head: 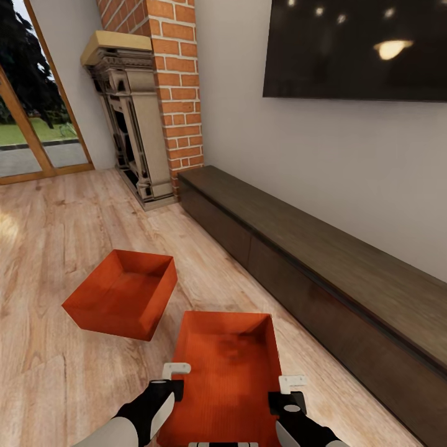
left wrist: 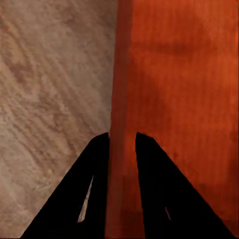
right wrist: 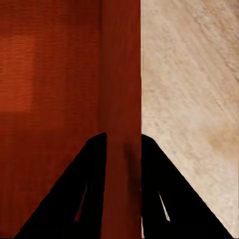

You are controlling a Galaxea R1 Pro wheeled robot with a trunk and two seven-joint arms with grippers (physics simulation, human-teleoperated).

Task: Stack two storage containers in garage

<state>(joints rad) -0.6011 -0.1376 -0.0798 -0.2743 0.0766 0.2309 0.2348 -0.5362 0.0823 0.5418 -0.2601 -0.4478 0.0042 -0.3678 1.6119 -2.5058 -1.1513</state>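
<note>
Two orange-red storage containers are on the living room's light wood plank floor (head: 56,242). The nearer storage container (head: 226,366) lies straight in front of me, and the second storage container (head: 124,292) sits tilted to its far left. My left gripper (head: 175,376) straddles the near bin's left wall (left wrist: 117,99), one black finger (left wrist: 89,189) outside and one inside, closed on it. On the opposite side, my right gripper (head: 290,388) is closed the same way over the right wall (right wrist: 122,89). I cannot tell whether the bin is off the floor.
A long low dark wood cabinet (head: 323,267) runs along the white wall to the right, under a black TV (head: 354,49). Beyond stand a fireplace (head: 130,143) and red brick chimney (head: 180,87). Wood-framed glass doors (head: 31,143) are at the far left.
</note>
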